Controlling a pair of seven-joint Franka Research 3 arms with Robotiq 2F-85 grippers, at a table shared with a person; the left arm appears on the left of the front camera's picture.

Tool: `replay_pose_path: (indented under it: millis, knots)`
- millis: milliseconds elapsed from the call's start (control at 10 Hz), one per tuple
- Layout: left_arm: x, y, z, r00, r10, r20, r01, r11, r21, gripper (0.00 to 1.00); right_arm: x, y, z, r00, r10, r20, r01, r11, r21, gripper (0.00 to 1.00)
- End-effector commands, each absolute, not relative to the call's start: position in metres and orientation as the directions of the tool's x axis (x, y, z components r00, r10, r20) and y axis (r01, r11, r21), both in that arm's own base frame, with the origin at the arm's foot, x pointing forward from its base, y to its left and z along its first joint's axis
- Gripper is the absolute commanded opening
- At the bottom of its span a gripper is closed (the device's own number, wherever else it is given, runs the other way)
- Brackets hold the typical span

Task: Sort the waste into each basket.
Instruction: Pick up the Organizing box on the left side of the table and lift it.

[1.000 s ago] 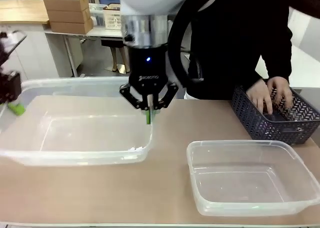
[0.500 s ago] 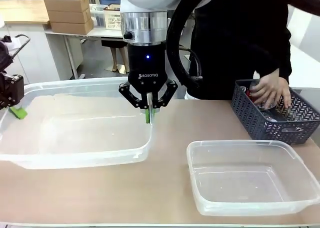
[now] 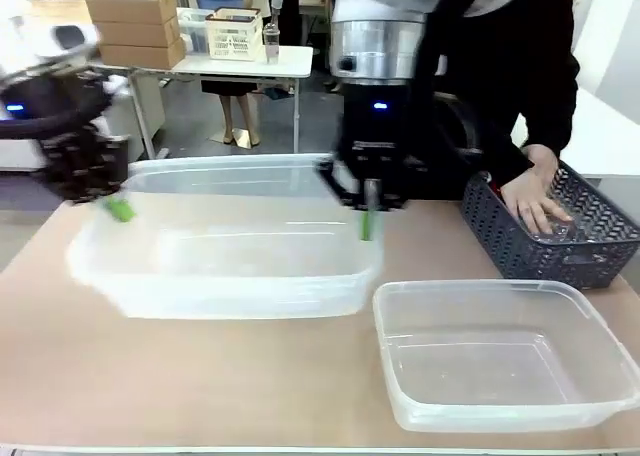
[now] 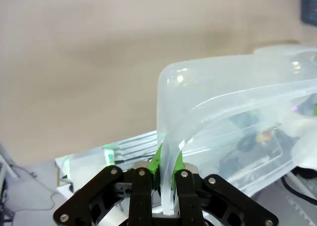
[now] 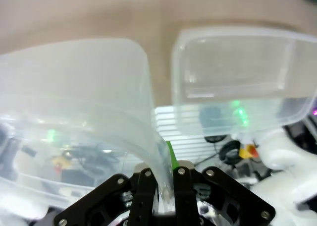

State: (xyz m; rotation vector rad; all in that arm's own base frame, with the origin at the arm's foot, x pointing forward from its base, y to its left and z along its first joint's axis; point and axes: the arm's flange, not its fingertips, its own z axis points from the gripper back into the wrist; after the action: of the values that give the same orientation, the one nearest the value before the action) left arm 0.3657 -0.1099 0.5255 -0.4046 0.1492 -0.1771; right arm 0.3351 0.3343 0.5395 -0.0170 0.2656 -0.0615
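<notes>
Front view puts the waste (image 3: pixel 553 229), I think, in the dark basket (image 3: pixel 520 251) at the far right of the desk (image 3: pixel 200 376). Some pale, shiny bits lie there, but they are too small to name. A person's hand (image 3: pixel 535 201) is down inside that basket with them. Near it, at the front right, a small clear tub (image 3: pixel 470 286) sits on the desk with nothing in it. To the left is a big clear tub (image 3: pixel 230 296), and it looks blurry. The left fingers (image 3: pixel 120 211) are pinched on its rim midway along the left side. The right fingers (image 3: pixel 366 224) are pinched on its rim midway along the right side. Both wrist views show the thin plastic rim squeezed tight between the green pads. I cannot tell if the big tub touches the desk. So I think the sorting has not started. The two arms seem to be carrying the big tub to a new spot first. For the next move, both arms need to go together at the same speed so the soft tub does not twist. It should keep away from the small clear tub. Then it should be set down flat before both pairs of fingers let go.
</notes>
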Motion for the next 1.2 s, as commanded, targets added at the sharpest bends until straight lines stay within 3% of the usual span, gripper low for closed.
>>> replay_pose_path:
  millis: [0, 300, 600, 900, 1100]
  knots:
    - [0.398, -0.144, 0.544, 0.956, -0.232, -0.179, 0.15, 0.912, -0.383, 0.06, 0.331, 0.282, 0.528, 0.955, -0.042, -0.295, 0.044, 0.999, 0.0, 0.05]
    - [0.427, -0.193, 0.535, 0.944, -0.271, -0.189, 0.176, 0.896, -0.408, 0.06, 0.356, 0.236, 0.494, 0.945, -0.045, -0.322, 0.047, 0.999, -0.003, 0.05]
    - [0.433, -0.196, 0.516, 0.942, -0.232, -0.242, 0.129, 0.917, -0.377, 0.06, 0.386, 0.205, 0.466, 0.945, -0.04, -0.326, 0.072, 0.994, 0.084, 0.05]
    - [0.434, -0.19, 0.492, 0.945, -0.166, -0.281, 0.06, 0.934, -0.352, 0.06, 0.387, 0.202, 0.47, 0.964, -0.114, -0.239, 0.148, 0.981, 0.126, 0.05]
    - [0.436, -0.208, 0.495, 0.942, -0.216, -0.256, 0.113, 0.924, -0.364, 0.06, 0.393, 0.221, 0.474, 0.948, -0.057, -0.313, 0.098, 0.988, 0.119, 0.05]
